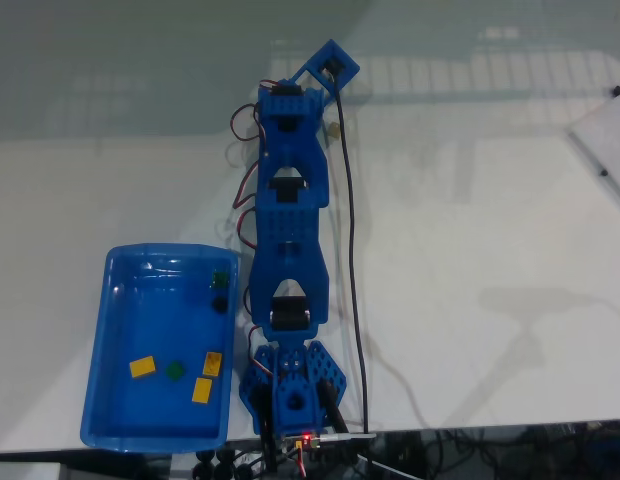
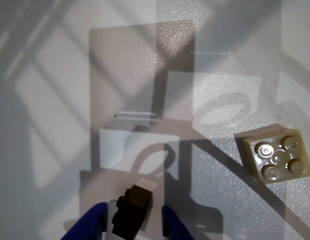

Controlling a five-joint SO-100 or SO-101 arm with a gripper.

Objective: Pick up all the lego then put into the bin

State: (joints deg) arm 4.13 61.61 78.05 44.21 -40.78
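A tan lego (image 2: 277,156) lies on the white table with its studs up, at the right of the wrist view. It is ahead and to the right of my gripper (image 2: 132,220). The blue fingers (image 2: 90,227) show at the bottom edge with a dark block between them; I cannot tell whether it is a held brick or part of the gripper. In the fixed view the arm is stretched far from its base, with the gripper (image 1: 330,65) at the top. The blue bin (image 1: 98,330) sits at the lower left, holding several yellow, green and black lego (image 1: 142,366).
The arm's base (image 1: 290,395) stands at the table's front edge, right beside the bin. A black cable (image 1: 352,250) runs along the arm's right side. A pale sheet (image 1: 605,150) lies at the right edge. Open white tabletop spreads to the right of the arm.
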